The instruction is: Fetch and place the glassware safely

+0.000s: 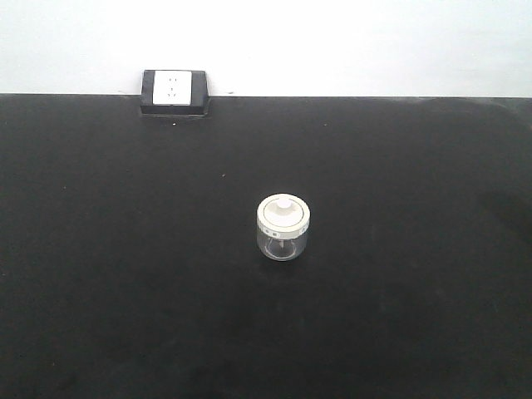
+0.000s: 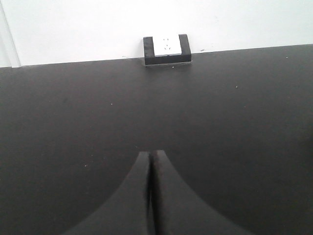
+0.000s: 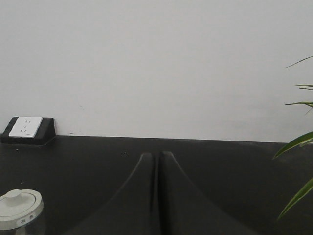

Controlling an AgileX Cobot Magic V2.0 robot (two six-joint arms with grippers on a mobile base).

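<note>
1 glass jar (image 1: 283,228) with cream lid, upright near the centre of the black worktop (image 1: 125,291), nothing touching it. Marks on the lid rim too small to read. 1 socket box (image 1: 174,91) at 11 o'clock from the jar, against the white wall. Left claw (image 2: 150,191) closed, empty. Right claw (image 3: 157,191) closed, empty; jar at its 9 o'clock, plant leaves (image 3: 296,142) at 3 o'clock.

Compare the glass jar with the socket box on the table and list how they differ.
The glass jar is round with a clear body and a cream knobbed lid; the socket box is a black wedge with a white faceplate. The jar stands near the middle of the black table; the box sits at the far edge by the wall. Both rest on that table, untouched.
</note>
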